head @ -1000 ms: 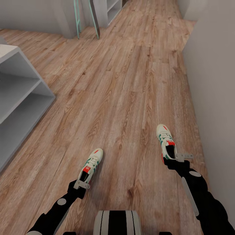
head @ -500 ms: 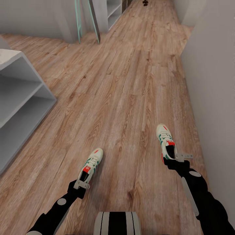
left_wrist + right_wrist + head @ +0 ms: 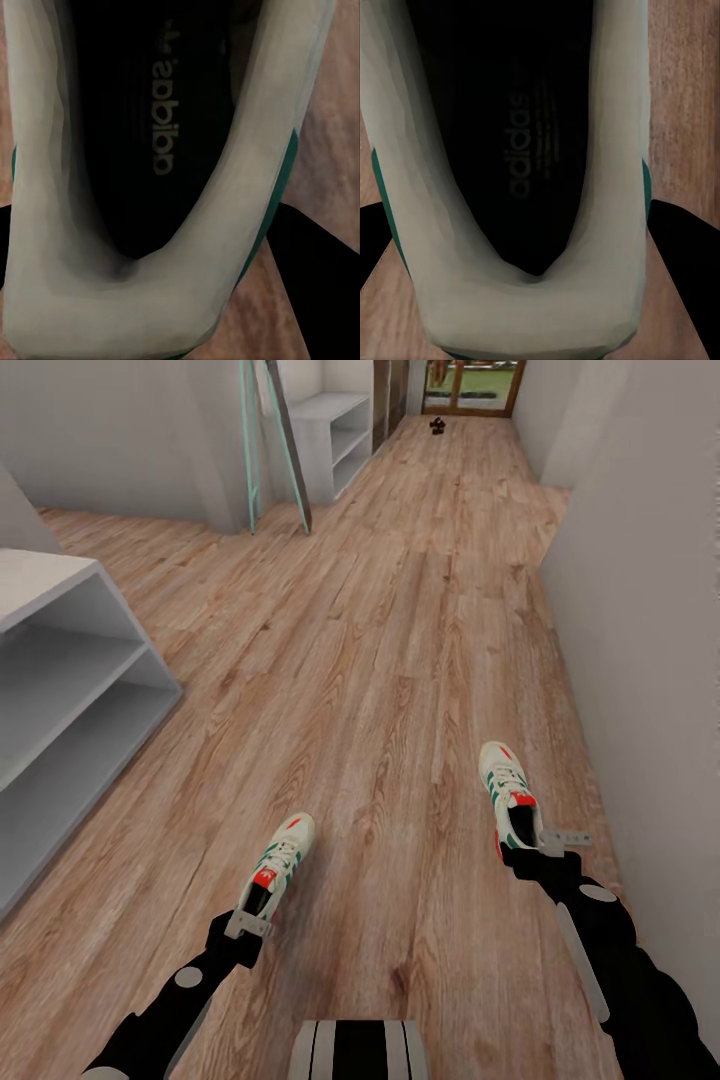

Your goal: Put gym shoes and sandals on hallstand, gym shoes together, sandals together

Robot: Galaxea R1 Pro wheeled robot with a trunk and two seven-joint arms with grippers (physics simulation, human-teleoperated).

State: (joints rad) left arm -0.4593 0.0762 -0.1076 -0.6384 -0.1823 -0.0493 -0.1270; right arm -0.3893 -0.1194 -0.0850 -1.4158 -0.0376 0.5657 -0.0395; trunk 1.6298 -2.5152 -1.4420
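Left end effector: clamped on the heel of the left gym shoe, its fingers either side of the heel collar; in the left wrist view the shoe's dark inside faces the camera, with the wood floor behind it.
Right end effector: clamped on the heel of the right gym shoe; the right wrist view looks into its dark insole with printed lettering.
Gym shoes: white with green stripes and red-orange patches, toes pointing away from the robot, well apart from each other, each held at an arm's tip above the corridor floor. Whether the soles touch the planks is hard to tell from the head view.
Grey shelf unit: open two-tier piece, well to the left of the left gym shoe, standing on the floor; probably the hallstand's low counter, though its upper part is cut off.
Far shelf: a second pale grey open unit, far beyond the gym shoes on the left side of the corridor.
Leaning frame: pale green-edged panel, just beside the far shelf.
Sandals: a small dark shape on the floor, far beyond the right gym shoe, near a doorway; too small to be sure.
Wall: plain, just to the right of the right gym shoe.
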